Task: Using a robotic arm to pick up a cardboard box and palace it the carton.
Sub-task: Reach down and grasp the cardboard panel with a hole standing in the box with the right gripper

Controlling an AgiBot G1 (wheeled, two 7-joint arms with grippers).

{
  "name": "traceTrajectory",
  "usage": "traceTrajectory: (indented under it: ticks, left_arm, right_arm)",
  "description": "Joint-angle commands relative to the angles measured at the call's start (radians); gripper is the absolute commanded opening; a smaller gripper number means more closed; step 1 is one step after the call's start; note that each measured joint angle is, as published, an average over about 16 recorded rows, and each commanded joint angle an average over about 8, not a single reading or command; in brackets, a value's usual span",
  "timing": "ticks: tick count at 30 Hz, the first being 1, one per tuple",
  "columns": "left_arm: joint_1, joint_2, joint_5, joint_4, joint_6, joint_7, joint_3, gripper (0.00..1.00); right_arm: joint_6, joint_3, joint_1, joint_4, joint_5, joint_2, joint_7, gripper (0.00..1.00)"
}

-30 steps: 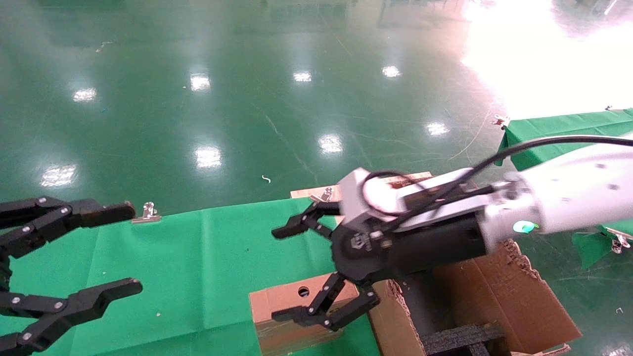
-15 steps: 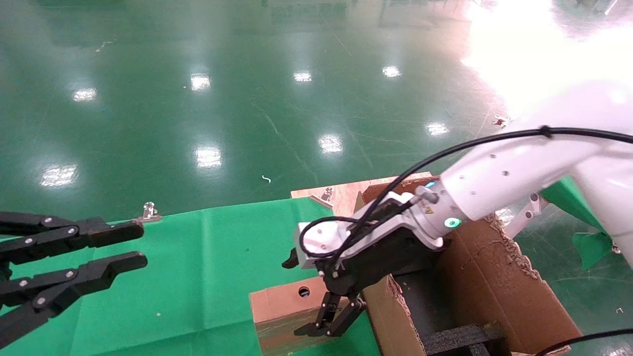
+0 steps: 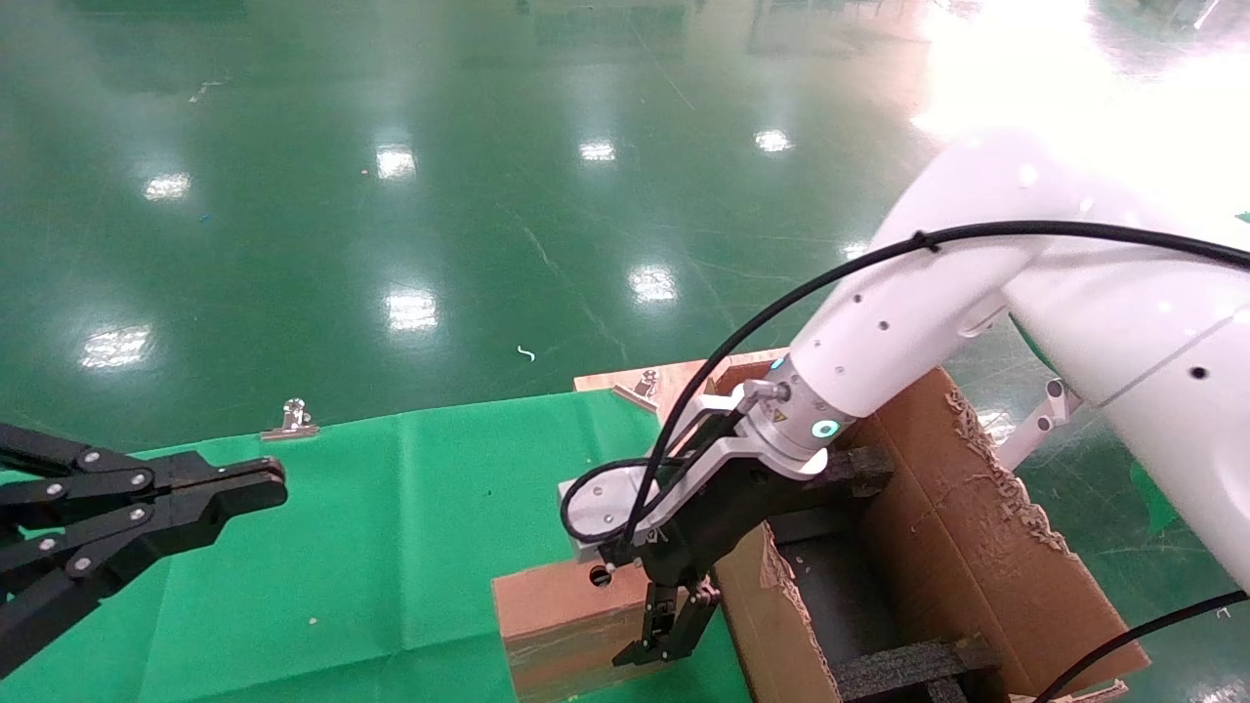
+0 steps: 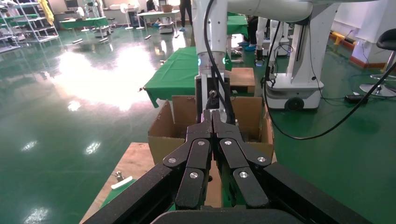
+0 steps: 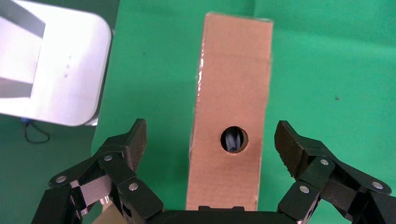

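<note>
Straddling the box before the pinch

Positioned low in the middle of the head view, the right gripper (image 3: 674, 625) of the robotic arm (image 3: 937, 303) is pointed down over the cardboard box (image 3: 562, 620). In the right wrist view its fingers (image 5: 128, 144) are seen spread wide, one to each side of the box (image 5: 231, 116), with green showing between each pad and the cardboard, so no contact is made yet. The narrow top face with its round hole (image 5: 234, 139) is centred between the jaws, presumably so that a closing stroke lands evenly on the two broad sides and the box is not twisted.

The box is stood on edge on the green cloth (image 3: 342, 547), at the lower centre of the head view, just beside the torn wall of the carton (image 3: 986, 547) that fills the lower right. Black foam inserts (image 3: 908, 664) are visible inside the carton. That closeness is judged to keep the carry short, though the ragged flap must be cleared on the lift.

The left gripper (image 3: 244, 488) is held at the left edge of the head view, above the cloth and well apart from the box; in the left wrist view its fingers (image 4: 201, 154) are pressed together on nothing, seemingly parked out of the way.

The step in hand is judged to be the final descent before grasping.
</note>
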Motion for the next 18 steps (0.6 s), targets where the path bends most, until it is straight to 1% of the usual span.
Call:
traceTrajectory:
  ticks: [1,4,5,6,12,13,14,18]
  left_arm:
    - [0.0,0.0,0.0,0.0,0.0,0.0,0.0,0.57]
    - [0.0,0.0,0.0,0.0,0.0,0.0,0.0,0.94]
    - [0.0,0.0,0.0,0.0,0.0,0.0,0.0,1.0]
    - [0.0,0.0,0.0,0.0,0.0,0.0,0.0,1.0]
    - [0.0,0.0,0.0,0.0,0.0,0.0,0.0,1.0]
    - [0.0,0.0,0.0,0.0,0.0,0.0,0.0,1.0]
    - [0.0,0.0,0.0,0.0,0.0,0.0,0.0,1.0]
    - [0.0,0.0,0.0,0.0,0.0,0.0,0.0,1.0]
  right_arm:
    - [0.001,-0.028,0.012,-0.018,-0.003,-0.018,-0.011,1.0]
    - [0.001,-0.057,0.022,-0.035,-0.003,-0.035,-0.025,1.0]
    - [0.001,-0.066,0.025,-0.039,-0.003,-0.039,-0.029,0.95]
    - [0.001,-0.073,0.027,-0.044,-0.002,-0.043,-0.032,0.87]
    - [0.0,-0.088,0.032,-0.054,0.001,-0.05,-0.038,0.12]
    - [0.0,-0.087,0.032,-0.053,0.001,-0.049,-0.037,0.05]
    - [0.0,-0.085,0.031,-0.052,0.001,-0.049,-0.037,0.0]
    - [0.0,-0.078,0.029,-0.048,0.001,-0.045,-0.034,0.0]
